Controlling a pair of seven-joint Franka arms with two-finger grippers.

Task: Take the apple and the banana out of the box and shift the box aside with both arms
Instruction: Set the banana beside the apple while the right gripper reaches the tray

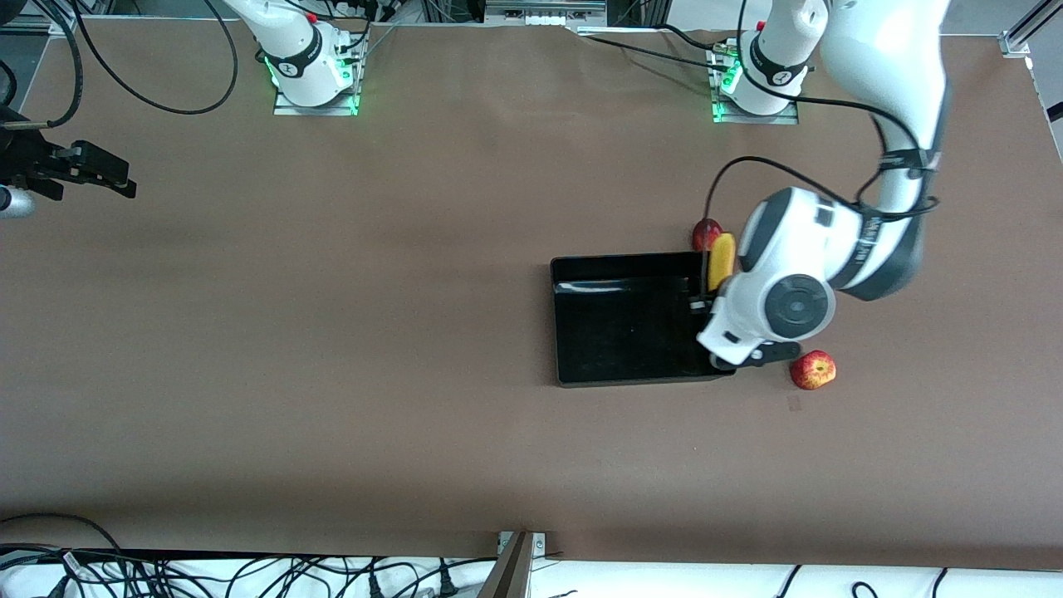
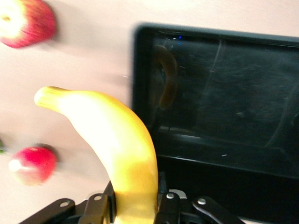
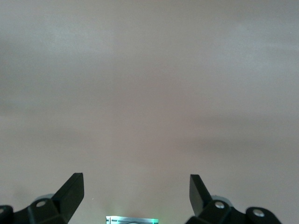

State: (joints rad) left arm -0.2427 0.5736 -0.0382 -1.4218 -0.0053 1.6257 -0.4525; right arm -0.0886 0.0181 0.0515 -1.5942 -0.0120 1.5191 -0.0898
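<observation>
Banana [image 1: 722,254] hung in the left gripper [image 1: 702,292] over the bin's [image 1: 581,274] edge toward the left arm's end; apple [image 1: 813,370] lay beside the bin, nearer the front camera; another fruit [image 1: 705,234] lay farther.

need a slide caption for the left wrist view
Left gripper shut on long curved yellow banana beside the glossy black open-top plastic bin.

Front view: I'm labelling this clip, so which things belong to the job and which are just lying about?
Job:
banana, gripped in the left tool over the box edge
apple
box

Lying about:
red fruit beside the box
open right tool, waiting
</observation>
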